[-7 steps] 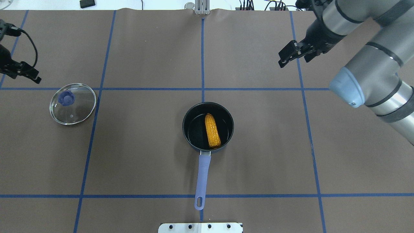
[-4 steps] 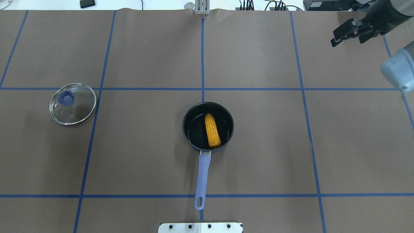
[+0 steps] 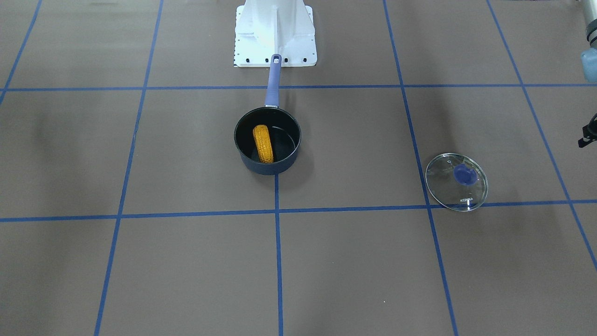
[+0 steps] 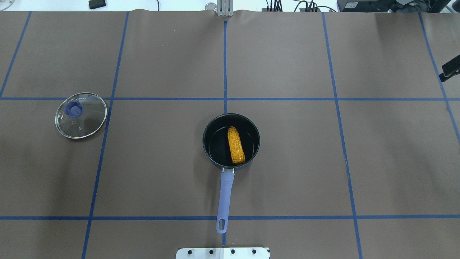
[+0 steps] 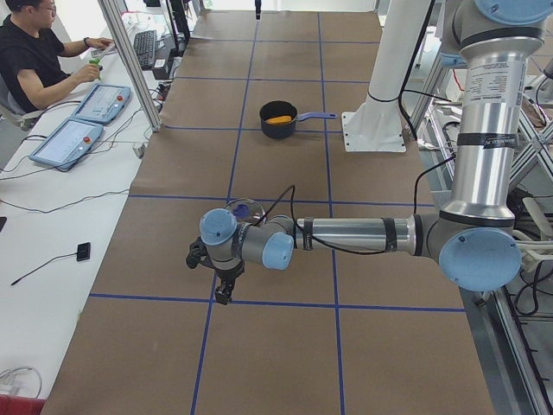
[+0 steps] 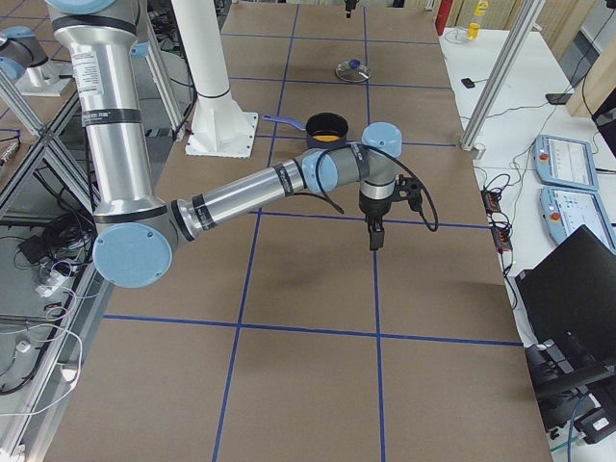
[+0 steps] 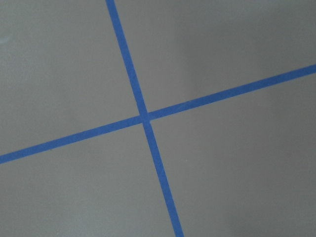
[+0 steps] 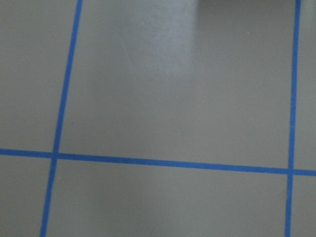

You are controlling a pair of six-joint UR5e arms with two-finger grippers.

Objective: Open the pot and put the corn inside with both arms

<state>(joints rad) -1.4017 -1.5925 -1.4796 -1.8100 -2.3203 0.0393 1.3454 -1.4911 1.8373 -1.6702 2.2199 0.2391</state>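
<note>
The dark navy pot (image 4: 215, 124) stands open mid-table, its lavender handle (image 4: 225, 194) pointing at the robot base. The orange-yellow corn (image 4: 236, 145) lies inside it, as the front view shows too (image 3: 263, 143). The glass lid (image 4: 81, 115) lies flat on the table far to the left, purple knob up. Of my right gripper only a black tip (image 4: 451, 68) shows at the overhead view's right edge; it hangs over bare table in the right side view (image 6: 373, 236). My left gripper (image 5: 223, 292) hangs well above the table beyond the lid. It is open; I cannot tell whether the right one is open or shut.
The white base block (image 4: 222, 253) sits just behind the pot handle's end. Blue tape lines grid the brown table. An operator (image 5: 34, 60) sits at a side desk with tablets (image 5: 82, 125). Both wrist views show only table and tape.
The right arm has swung away to the right, almost out of the overhead view. The left gripper left that view's left edge. Pot, corn and lid have not moved.
</note>
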